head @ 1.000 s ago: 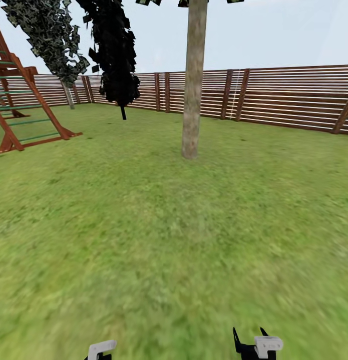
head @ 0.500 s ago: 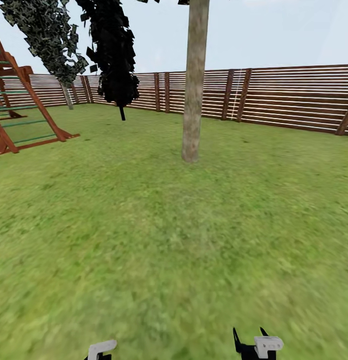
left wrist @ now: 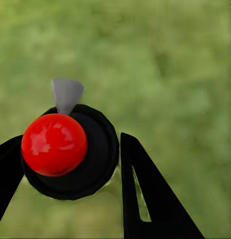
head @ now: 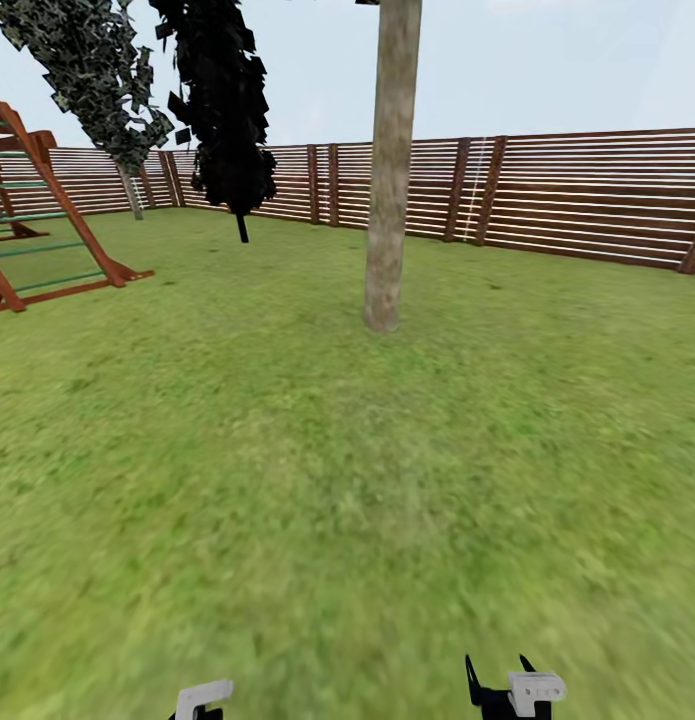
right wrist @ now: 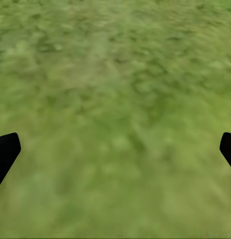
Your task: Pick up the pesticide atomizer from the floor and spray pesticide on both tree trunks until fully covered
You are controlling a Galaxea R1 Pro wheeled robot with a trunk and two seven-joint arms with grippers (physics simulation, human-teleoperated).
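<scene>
Fingers first: the left gripper (left wrist: 70,164) has its black fingers (left wrist: 145,194) pinched on either side of the pesticide atomizer (left wrist: 70,154), red cap facing the wrist camera, so the bottle rides along with the arm instead of sitting on the floor. The right gripper (right wrist: 115,149) has its fingers spread wide with nothing but grass between them, which makes sense since it has no job here.

Going big to small: the lawn (head: 337,480) takes up most of the head view, ringed by the brown slat fence (head: 587,190). A wooden play frame (head: 47,220) stands off to the left. The nearest tree trunk (head: 390,170) stands straight ahead, well apart from the robot. A second tree (head: 97,70) sits back by the fence, beside a dark, almost black one (head: 222,100).

Both arms look tucked low at the frame's bottom edge, probably just for travelling. I can't tell which way the nozzle points; the grey tab (left wrist: 67,94) by the cap might be it.
</scene>
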